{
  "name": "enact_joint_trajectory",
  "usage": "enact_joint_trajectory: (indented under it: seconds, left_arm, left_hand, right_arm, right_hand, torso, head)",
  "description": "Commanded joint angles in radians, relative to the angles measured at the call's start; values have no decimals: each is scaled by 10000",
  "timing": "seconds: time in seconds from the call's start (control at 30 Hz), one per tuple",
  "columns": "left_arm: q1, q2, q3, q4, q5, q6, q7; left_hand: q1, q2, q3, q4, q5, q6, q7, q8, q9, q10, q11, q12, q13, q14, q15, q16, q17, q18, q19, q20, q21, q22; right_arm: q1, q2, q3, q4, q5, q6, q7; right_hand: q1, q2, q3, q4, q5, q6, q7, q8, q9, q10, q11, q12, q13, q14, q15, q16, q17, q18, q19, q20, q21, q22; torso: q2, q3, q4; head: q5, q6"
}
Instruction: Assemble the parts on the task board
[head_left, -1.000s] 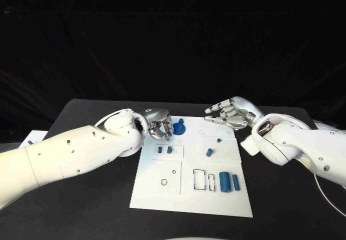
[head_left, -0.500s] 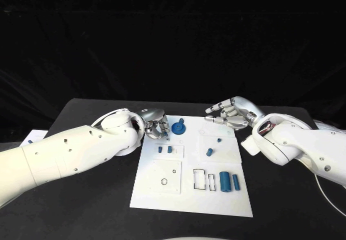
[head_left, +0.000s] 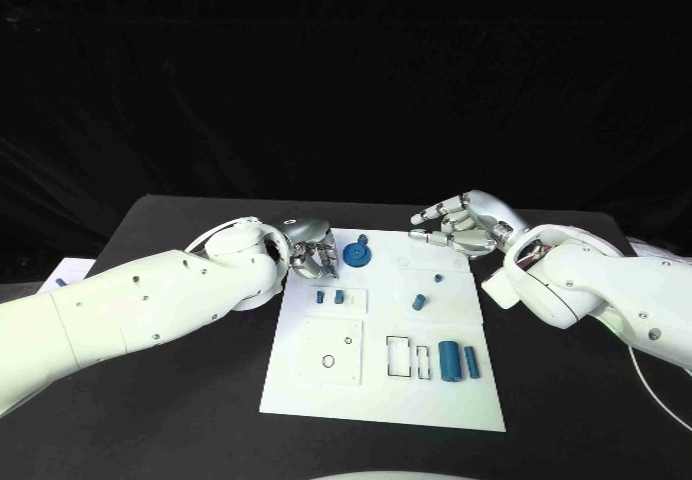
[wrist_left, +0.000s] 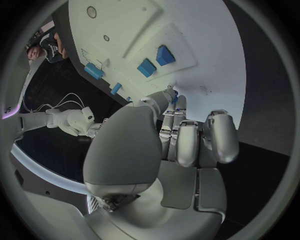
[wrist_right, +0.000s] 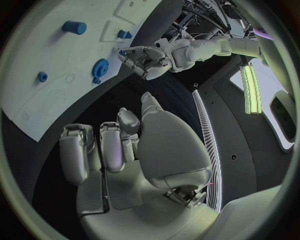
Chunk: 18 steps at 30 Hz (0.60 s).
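Because a small blue part (wrist_left: 174, 95) appears to be pinched at the fingertips of the left hand (head_left: 310, 254), that hand is judged to be carrying a piece toward its seat rather than reaching for one. The piece is mostly hidden by the fingers, so its shape cannot be told. It is held over the far left corner of the task board (head_left: 382, 400), just beside the blue gear (head_left: 358, 257) that lies on the board there. The place is probably chosen because the part belongs on or next to the gear.

On the board a pair of small blocks (head_left: 329, 297) is seen near the left edge, two short pegs (head_left: 418, 302) toward the right edge, and two blue cylinders (head_left: 459, 361) nearer the robot beside outlined slots. These are taken to be waiting their turn.

The right hand (head_left: 459, 230) is kept at the board's far right corner, fingers curled in and nothing held. It is presumably parked clear of the working area on the black table (head_left: 173, 420).
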Motion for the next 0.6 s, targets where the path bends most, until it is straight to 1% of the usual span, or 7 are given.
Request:
enact_joint_trajectory:
  seconds: [0.03,0.23,0.43,0.6]
  left_arm:
    - [-8,48,-6,13,72,279,16]
    - [-15,100,-25,27,73,391,32]
    - [-20,178,-86,-36,72,414,-3]
    - [-29,221,-110,-54,71,452,-8]
  left_hand:
    - [-82,-7,62,24,-14,72,-2,-46,-13,38,-1,-30,15,317,-25,43,-16,-82,59,-14,52,418]
    - [-96,-11,67,19,-23,73,-6,-48,-15,41,-3,-33,15,313,-25,35,-35,-80,56,-13,46,415]
    - [-97,-11,68,19,-24,73,-7,-49,-15,41,-3,-34,16,313,-25,36,-34,-80,56,-13,45,415]
    - [-99,-11,71,16,-26,72,-8,-50,-17,41,-4,-35,16,314,-25,38,-31,-79,54,-12,41,412]
  right_arm:
    - [-6,9,1,15,-70,63,87]
    - [-6,11,1,16,-70,64,90]
    - [-6,12,1,18,-71,66,92]
    - [-6,16,1,15,-71,68,94]
  right_hand:
    - [-15,83,-63,-19,69,76,7,15,13,-3,-56,19,14,465,-23,-44,13,129,-54,-19,-30,1017]
    - [-15,83,-63,-19,69,76,7,15,13,-3,-56,19,14,465,-23,-44,13,129,-54,-19,-30,1017]
    - [-15,83,-63,-19,69,76,7,15,13,-3,-56,19,14,465,-23,-44,13,129,-54,-19,-30,1017]
    - [-15,83,-63,-19,69,76,7,15,13,-3,-56,19,14,465,-23,-44,13,129,-54,-19,-30,1017]
  torso:
    - [-2,-2,2]
    - [-3,-4,-4]
    - [-2,0,-2]
    - [4,-7,-8]
  head:
    - [-3,-11]
    - [-4,-16]
    - [-12,-18]
    - [-24,-24]
